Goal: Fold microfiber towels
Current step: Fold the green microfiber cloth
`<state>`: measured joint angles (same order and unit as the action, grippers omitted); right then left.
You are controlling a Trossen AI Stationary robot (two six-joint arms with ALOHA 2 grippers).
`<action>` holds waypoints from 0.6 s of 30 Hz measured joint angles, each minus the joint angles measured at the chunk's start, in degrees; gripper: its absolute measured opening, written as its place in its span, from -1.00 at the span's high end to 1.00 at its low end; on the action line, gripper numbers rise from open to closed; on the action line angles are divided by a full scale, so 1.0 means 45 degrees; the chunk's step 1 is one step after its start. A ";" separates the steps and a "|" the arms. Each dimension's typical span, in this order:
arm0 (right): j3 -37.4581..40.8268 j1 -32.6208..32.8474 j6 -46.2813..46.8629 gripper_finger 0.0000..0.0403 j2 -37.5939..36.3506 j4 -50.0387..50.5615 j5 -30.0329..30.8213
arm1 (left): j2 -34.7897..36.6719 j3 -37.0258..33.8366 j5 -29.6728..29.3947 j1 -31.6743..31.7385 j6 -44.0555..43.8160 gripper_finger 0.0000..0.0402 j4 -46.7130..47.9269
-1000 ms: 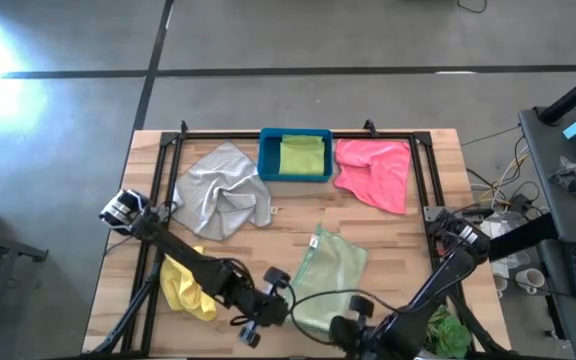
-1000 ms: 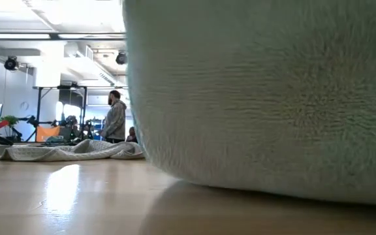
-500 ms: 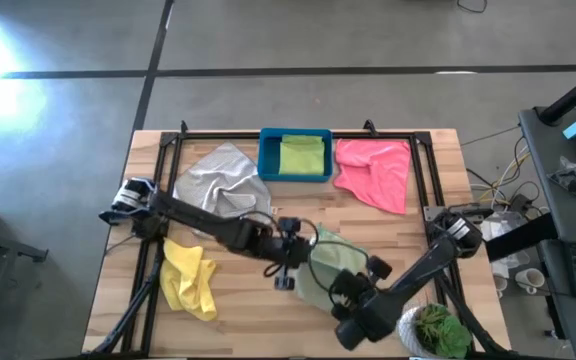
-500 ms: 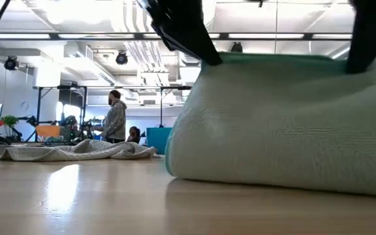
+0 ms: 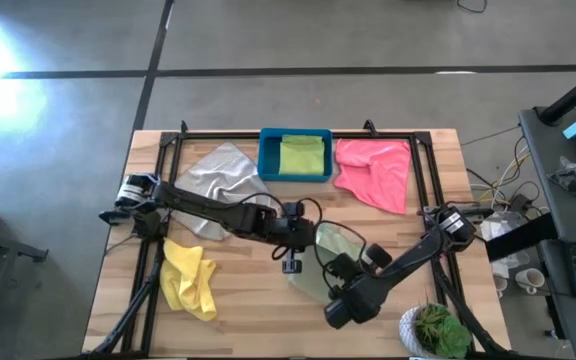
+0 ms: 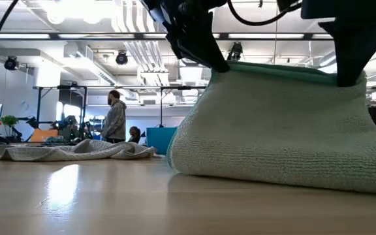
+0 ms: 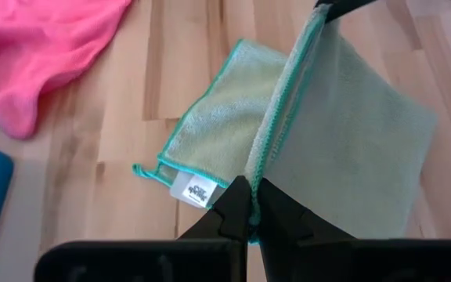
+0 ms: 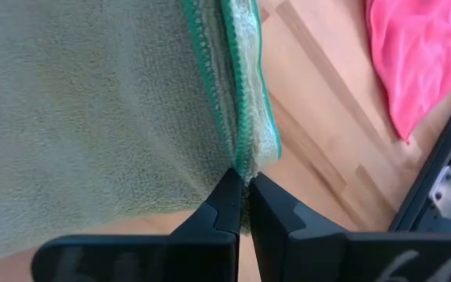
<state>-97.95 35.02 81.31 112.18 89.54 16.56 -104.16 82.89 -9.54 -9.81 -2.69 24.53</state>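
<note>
The pale sage green towel (image 5: 326,243) with a teal hem stands tent-like at the table's middle. Its top edge (image 6: 273,65) is raised and its lower part (image 6: 266,173) rests on the wood. My left gripper (image 6: 209,60) is shut on the raised edge's left end. My right gripper (image 6: 348,77) is shut on its right end. The grey towel (image 5: 218,180), pink towel (image 5: 376,172) and yellow towel (image 5: 190,278) lie loose on the table. The lime green towel (image 5: 301,155) lies in the blue bin (image 5: 266,158). My left gripper pinches the teal hemmed edge (image 7: 258,184) at one end between its two fingers, slanting down from the table's left. The edge runs away from it, drawn straight, to the other gripper. The towel hangs below, and its labelled part (image 7: 202,149) lies on the table. My right gripper pinches the same hemmed edge (image 8: 241,157) at its other end between its two fingertips, pointing steeply down. Two teal hems lie side by side at the fingers. The cloth hangs below the hold, with its bottom on the table.
A potted plant (image 5: 436,330) stands at the near right corner. A black frame (image 5: 423,175) runs along the table's left, far and right sides. Beyond the table a person (image 6: 115,117) stands in the room. Bare wood (image 5: 248,310) lies near the front edge.
Both grippers, still shut, have carried the sage towel's edge from the table's near edge toward its middle. The right one has tipped further down. The held edge has moved toward the far side above the part of the towel that stayed lying on the wood.
</note>
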 joint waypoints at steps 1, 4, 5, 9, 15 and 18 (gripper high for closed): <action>0.0000 -0.0019 0.0084 0.96 0.0000 0.0014 -0.0070 | 0.0000 0.0000 0.0000 0.0020 0.0163 1.00 -0.0086; 0.0064 -0.0157 0.0413 0.96 0.0000 -0.0006 -0.0395 | -0.0005 0.0000 0.0005 0.0112 0.0439 1.00 -0.0167; 0.0115 -0.0212 0.0504 0.96 -0.0003 0.0010 -0.0418 | -0.0005 -0.0006 0.0005 0.0141 0.0449 1.00 -0.0165; 0.0368 -0.0453 0.0811 0.96 -0.0005 0.0054 -0.0630 | -0.0185 -0.0048 0.0005 0.0286 0.0477 1.00 -0.0447; 0.0437 -0.0757 0.0924 0.96 -0.0008 0.0113 -0.1037 | -0.0491 -0.0162 0.0117 0.0522 0.0505 1.00 -0.0863; 0.0476 -0.0884 0.0892 0.96 -0.0005 0.0174 -0.1219 | -0.0685 -0.0160 0.0097 0.0546 0.1037 0.96 -0.0965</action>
<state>-95.81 31.05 85.32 112.16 90.32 11.07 -107.24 82.17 -9.10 -7.35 1.98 20.19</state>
